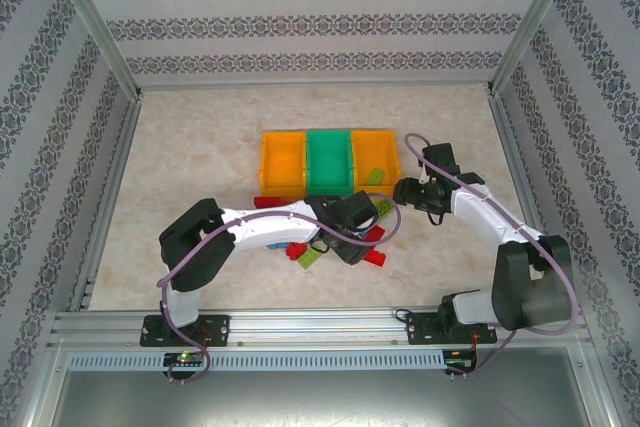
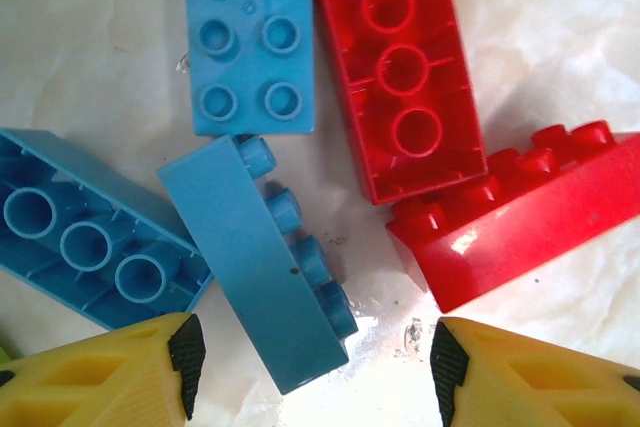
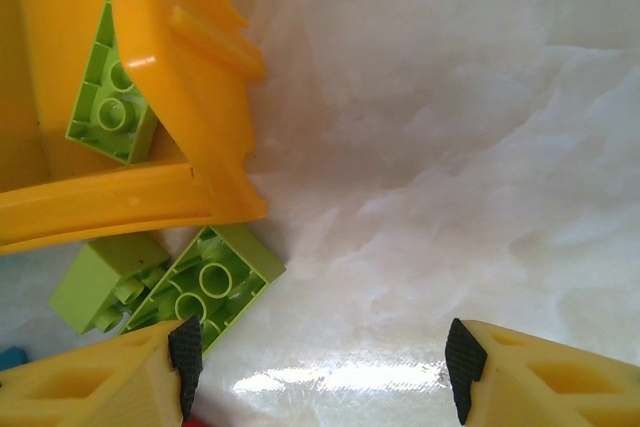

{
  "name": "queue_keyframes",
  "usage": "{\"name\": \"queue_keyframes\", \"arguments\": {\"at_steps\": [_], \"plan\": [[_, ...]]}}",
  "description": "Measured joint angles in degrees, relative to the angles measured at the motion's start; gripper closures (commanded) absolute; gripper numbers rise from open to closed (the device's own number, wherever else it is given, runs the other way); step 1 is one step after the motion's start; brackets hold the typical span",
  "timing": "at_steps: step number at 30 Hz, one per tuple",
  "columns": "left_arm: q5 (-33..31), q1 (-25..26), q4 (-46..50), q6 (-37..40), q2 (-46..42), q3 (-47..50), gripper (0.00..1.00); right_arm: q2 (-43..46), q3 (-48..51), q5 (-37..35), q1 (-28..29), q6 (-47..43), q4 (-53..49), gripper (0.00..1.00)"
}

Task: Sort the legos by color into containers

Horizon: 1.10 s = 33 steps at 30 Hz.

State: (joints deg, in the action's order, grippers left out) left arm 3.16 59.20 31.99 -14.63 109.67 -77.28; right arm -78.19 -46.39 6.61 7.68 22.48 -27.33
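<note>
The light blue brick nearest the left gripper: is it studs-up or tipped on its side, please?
Tipped on its side: the light blue brick shows a smooth wall, its studs pointing sideways.

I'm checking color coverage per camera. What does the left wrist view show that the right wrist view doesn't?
Left wrist: a studs-up light blue brick, a light blue brick on its side, an upside-down light blue brick, an upside-down red brick and a second red brick.
Right wrist: the orange bin corner, a lime green brick inside it, two lime green bricks outside.
Both: open yellow jaws, left gripper and right gripper, over the pale table.
</note>
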Motion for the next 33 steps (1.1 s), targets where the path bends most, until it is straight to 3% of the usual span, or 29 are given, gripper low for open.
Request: {"name": "queue_keyframes", "arguments": {"at_steps": [11, 22, 33], "plan": [[-0.5, 0.0, 1.75, -9.7, 2.4, -2.01, 0.38, -0.02, 0.0, 0.87, -0.83, -0.42, 0.22, 0.31], [-0.9, 0.0, 2.14, -12.55, 5.35, -3.43, 0.61, 1.73, 2.21, 4.02, -0.59, -0.15, 0.44, 0.31], [-1.95, 0.0, 1.99, -12.87, 4.5, -1.77, 0.81, -2.27, 2.75, 4.42, 6.69, 8.41, 3.06, 0.31]]}}
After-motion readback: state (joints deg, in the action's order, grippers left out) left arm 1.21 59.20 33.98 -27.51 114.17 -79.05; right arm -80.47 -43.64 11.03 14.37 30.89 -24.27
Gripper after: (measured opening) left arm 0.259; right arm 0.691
